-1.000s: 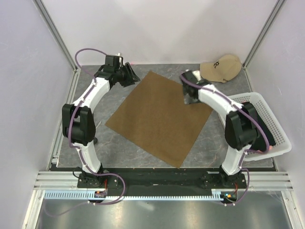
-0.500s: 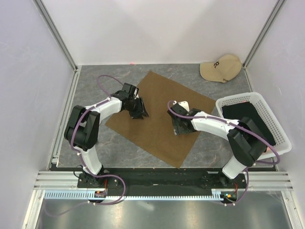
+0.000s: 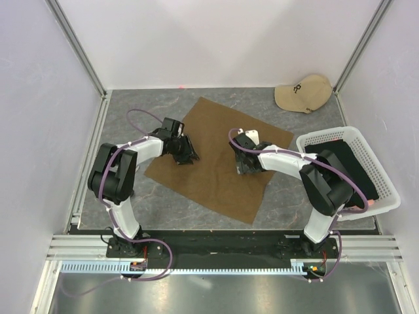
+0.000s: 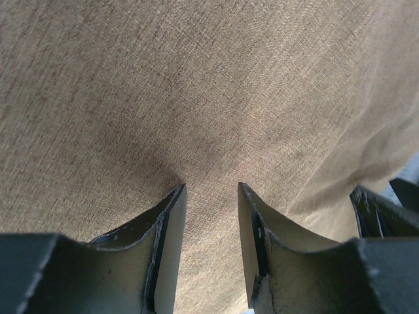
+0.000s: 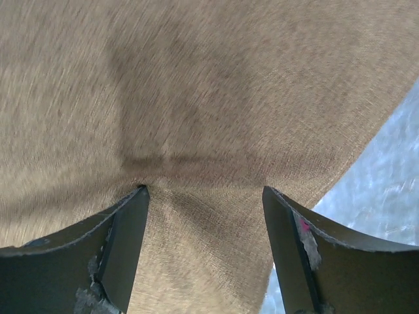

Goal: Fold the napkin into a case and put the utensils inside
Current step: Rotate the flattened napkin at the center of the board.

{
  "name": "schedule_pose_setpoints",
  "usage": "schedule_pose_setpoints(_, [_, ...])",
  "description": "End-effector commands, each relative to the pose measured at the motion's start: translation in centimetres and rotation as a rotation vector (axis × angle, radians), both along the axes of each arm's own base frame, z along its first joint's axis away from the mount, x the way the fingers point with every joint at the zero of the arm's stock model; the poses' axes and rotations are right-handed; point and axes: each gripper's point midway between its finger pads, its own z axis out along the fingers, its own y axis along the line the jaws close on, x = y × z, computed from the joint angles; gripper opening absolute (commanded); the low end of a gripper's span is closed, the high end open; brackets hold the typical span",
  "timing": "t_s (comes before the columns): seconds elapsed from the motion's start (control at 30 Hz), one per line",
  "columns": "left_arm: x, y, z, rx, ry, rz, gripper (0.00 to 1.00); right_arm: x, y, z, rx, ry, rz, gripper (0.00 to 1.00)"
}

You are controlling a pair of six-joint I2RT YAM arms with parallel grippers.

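Both grippers are down on the spread napkin, by my guess setting up the first fold.

The napkin lies flat mid-table, unfolded. The left gripper presses its nine o'clock side, jaws narrowly parted, nothing pinched. The right gripper, at three o'clock, is spread wide with its tips on the cloth. They're likely placed to gather opposite sides.

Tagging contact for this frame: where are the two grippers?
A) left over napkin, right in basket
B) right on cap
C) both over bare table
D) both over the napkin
D: the left gripper and right gripper both sit over the napkin, and each wrist view shows cloth between open fingers.
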Motion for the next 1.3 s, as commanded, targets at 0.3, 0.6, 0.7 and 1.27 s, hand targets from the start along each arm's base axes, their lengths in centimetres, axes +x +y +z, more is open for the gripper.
schedule_pose_setpoints(0.3, [-7.4,2.7,-3.3,-0.037,0.215,0.124,0.45,5.5,1.7,-2.8,-0.096,-0.015,0.040,0.79])
schedule_pose_setpoints(0.6, [-6.6,2.9,1.5,-0.043,0.039,0.041,0.46,6.0,-3.5,0.1,-0.190,-0.028,-0.008,0.82])
schedule_pose_setpoints(0.7, [-5.5,2.5,3.4,-0.051,-0.026,0.017,0.46,5.8,-4.3,3.5,-0.188,-0.075,-0.013,0.85])
schedule_pose_setpoints(1.27, [-0.3,0.8,1.0,-0.045,0.026,0.086,0.47,6.9,2.6,4.9,0.209,-0.117,0.045,0.75])
